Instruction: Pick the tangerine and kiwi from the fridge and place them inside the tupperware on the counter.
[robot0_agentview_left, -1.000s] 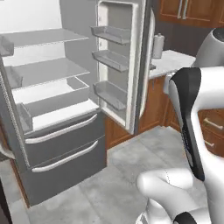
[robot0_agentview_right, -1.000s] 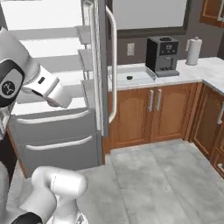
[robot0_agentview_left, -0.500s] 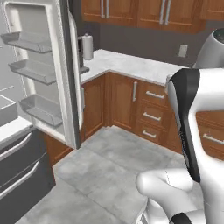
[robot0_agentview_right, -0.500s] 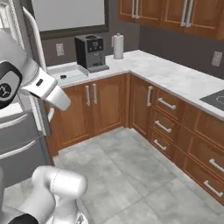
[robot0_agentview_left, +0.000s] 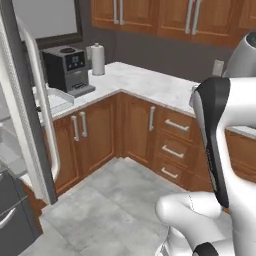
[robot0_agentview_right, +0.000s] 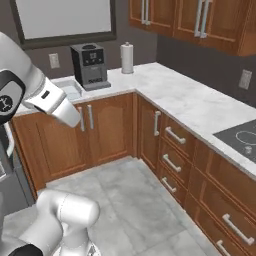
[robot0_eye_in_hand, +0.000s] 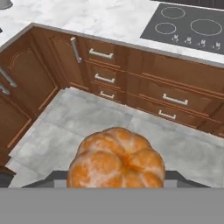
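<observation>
The tangerine (robot0_eye_in_hand: 116, 158) sits at the bottom of the hand view, right at the tool (robot0_eye_in_hand: 116, 177), large and close to the lens. It is a round, ribbed orange ball with pale streaks over its segments, and its dimpled centre faces the camera, just right of the fruit's middle. Being round, it has no clear long axis. Dark finger parts (robot0_eye_in_hand: 48, 180) peep out on either side of it at its lower edge, so the tool is clamped on the tangerine, the fruit sitting between the two sides.

Below and beyond the fruit lie the grey tiled floor (robot0_eye_in_hand: 87, 122) and a run of reddish-brown cabinets (robot0_eye_in_hand: 144, 70) with silver handles. The marble counter (robot0_eye_in_hand: 96, 19) runs along the far side, with a dark cooktop (robot0_eye_in_hand: 188, 26) set into it at the far right.

In the left base view the fridge (robot0_agentview_left: 27, 125) door stands open at the left, its curved white handle facing the room. On the counter (robot0_agentview_left: 150, 82) just right of it is the tupperware (robot0_agentview_left: 55, 100), a shallow white container, near a black coffee machine (robot0_agentview_left: 67, 70) and a paper towel roll (robot0_agentview_left: 97, 59). The right base view shows the same corner: the tupperware (robot0_agentview_right: 70, 91) at the near left of the counter (robot0_agentview_right: 190, 100), standing on the marble with the dark kiwi inside it.
</observation>
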